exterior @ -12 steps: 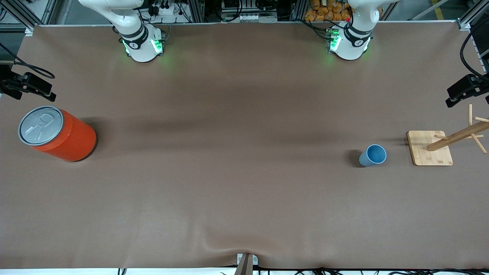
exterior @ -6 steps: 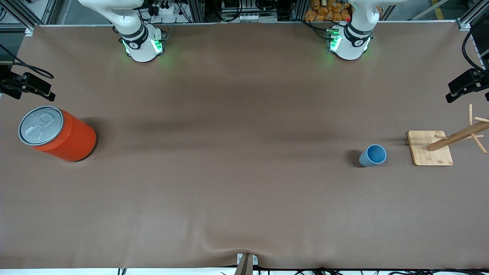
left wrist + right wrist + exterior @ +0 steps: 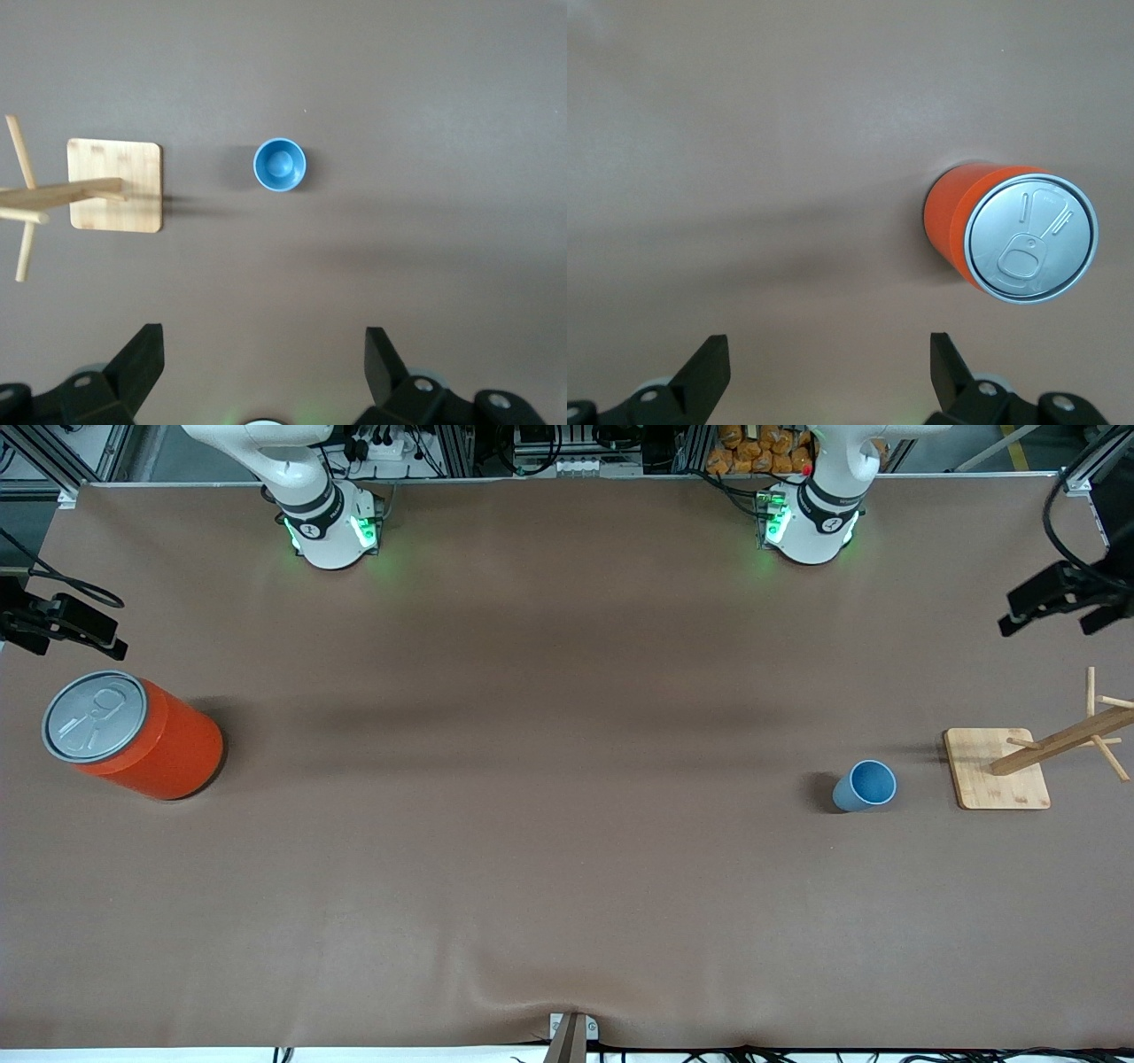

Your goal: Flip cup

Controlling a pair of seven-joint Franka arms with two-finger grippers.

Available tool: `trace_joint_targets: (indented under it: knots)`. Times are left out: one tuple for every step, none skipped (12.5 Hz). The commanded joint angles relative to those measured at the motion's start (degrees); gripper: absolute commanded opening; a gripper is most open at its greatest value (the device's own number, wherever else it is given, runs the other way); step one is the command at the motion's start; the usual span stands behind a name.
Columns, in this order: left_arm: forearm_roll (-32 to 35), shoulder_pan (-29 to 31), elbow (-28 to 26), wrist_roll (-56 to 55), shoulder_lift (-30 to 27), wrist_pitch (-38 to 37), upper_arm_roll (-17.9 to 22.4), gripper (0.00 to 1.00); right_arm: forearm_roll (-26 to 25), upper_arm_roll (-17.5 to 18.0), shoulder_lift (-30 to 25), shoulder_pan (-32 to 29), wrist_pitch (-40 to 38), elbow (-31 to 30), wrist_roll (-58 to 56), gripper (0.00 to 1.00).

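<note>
The light-blue cup (image 3: 865, 786) stands upright on the brown table, mouth up, toward the left arm's end. It also shows from above in the left wrist view (image 3: 280, 165), with its darker blue inside. My left gripper (image 3: 264, 352) is open and empty, high above the table and well apart from the cup. Its hand shows in the front view (image 3: 1054, 598) near the table's end. My right gripper (image 3: 829, 352) is open and empty, high over the right arm's end of the table.
A wooden peg rack on a bamboo base (image 3: 997, 769) stands beside the cup, closer to the table's end; it shows in the left wrist view (image 3: 116, 184). A large orange can with a grey pull-tab lid (image 3: 133, 733) stands at the right arm's end (image 3: 1014, 237).
My left hand has moved toward the robots' bases and a little toward the table's middle. The cup, the can and the right arm have not moved.
</note>
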Motion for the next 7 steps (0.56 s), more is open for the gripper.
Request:
trace_joint_targets:
  knots:
    - [0.04, -1.01, -4.67, -1.67, -5.49, -1.1, -0.89, 1.0, 0.85, 0.27, 0.45, -0.83, -0.62, 0.86, -0.57, 1.0]
    - [1.17, -0.83, -5.47, -1.93, -6.73, -1.1, -2.21, 1.0, 0.85, 0.36, 0.45, -0.83, -0.62, 0.86, -0.57, 1.0]
    - [2.23, -0.92, -5.13, -1.59, -6.57, -1.19, -2.31, 1.0, 0.85, 0.28, 0.45, -0.74, -0.62, 0.86, -0.57, 1.0]
    - [2.41, -0.92, -3.39, -1.24, -5.35, -0.93, -2.05, 1.0, 0.85, 0.27, 0.45, -0.74, -0.62, 0.86, -0.57, 1.0]
    - [1.8, -0.57, 0.37, -1.76, -3.16, -1.19, -2.05, 1.0, 0.85, 0.27, 0.45, -0.83, -0.62, 0.86, -0.57, 1.0]
    - [1.71, -0.22, 1.8, -1.15, -3.05, -1.45, -1.96, 1.0, 0.85, 0.27, 0.45, -0.83, -0.62, 0.86, -0.57, 1.0]
    - [2.32, -1.17, 2.51, -2.02, -2.88, -2.93, -2.31, 1.0, 0.85, 0.27, 0.45, -0.91, -0.62, 0.86, -0.57, 1.0]
